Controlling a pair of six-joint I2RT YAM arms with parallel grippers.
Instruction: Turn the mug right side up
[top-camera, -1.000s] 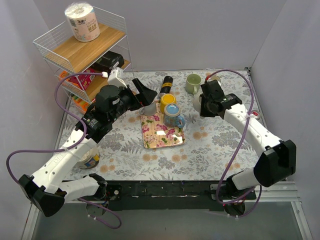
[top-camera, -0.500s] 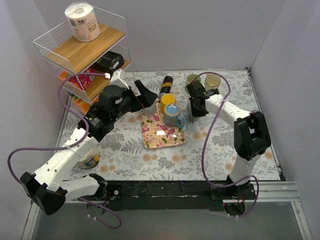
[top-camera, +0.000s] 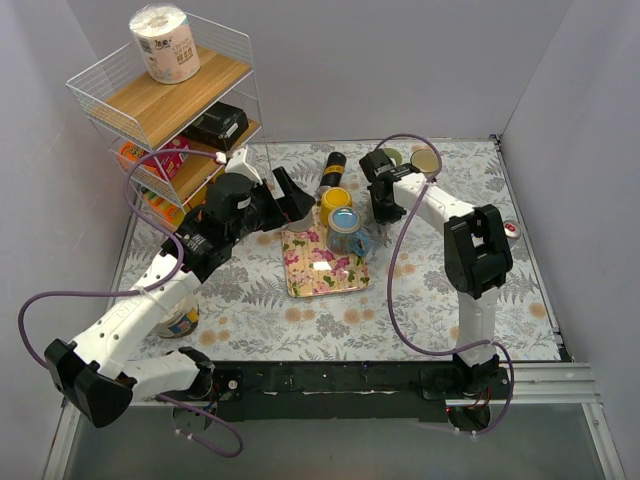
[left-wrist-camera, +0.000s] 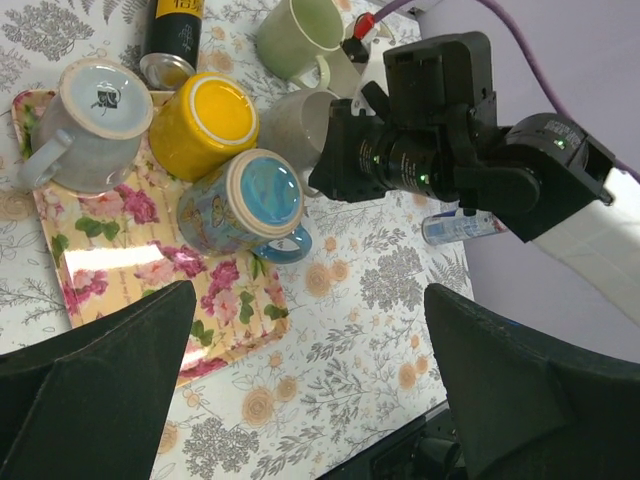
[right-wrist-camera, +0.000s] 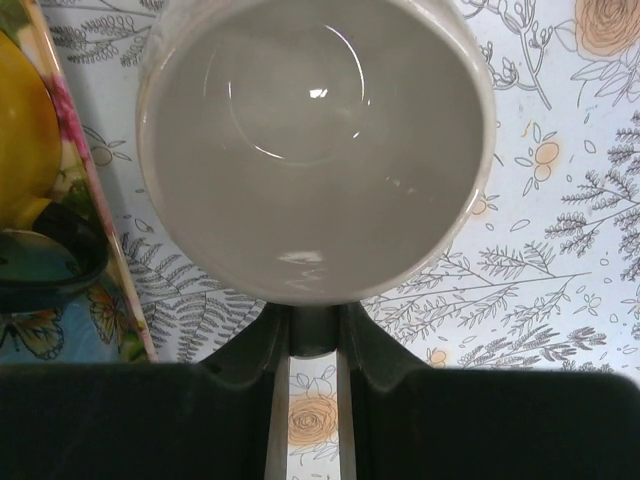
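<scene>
My right gripper is shut on the handle of a pale grey mug. The mug's open mouth faces the wrist camera, with the tablecloth behind it. In the top view the right gripper is just right of the floral tray and hides most of the mug. The left wrist view shows the mug beside the yellow mug, with the right gripper on it. My left gripper is wide open and empty, hovering over the tray's far left corner.
On the tray, bottoms up, stand a grey mug, a yellow mug and a blue mug. A black can, a green mug and another mug sit behind. A wire shelf stands far left.
My right arm has swung left, lowering the mug beside the tray and turning its wrist. The left arm shifted slightly.
</scene>
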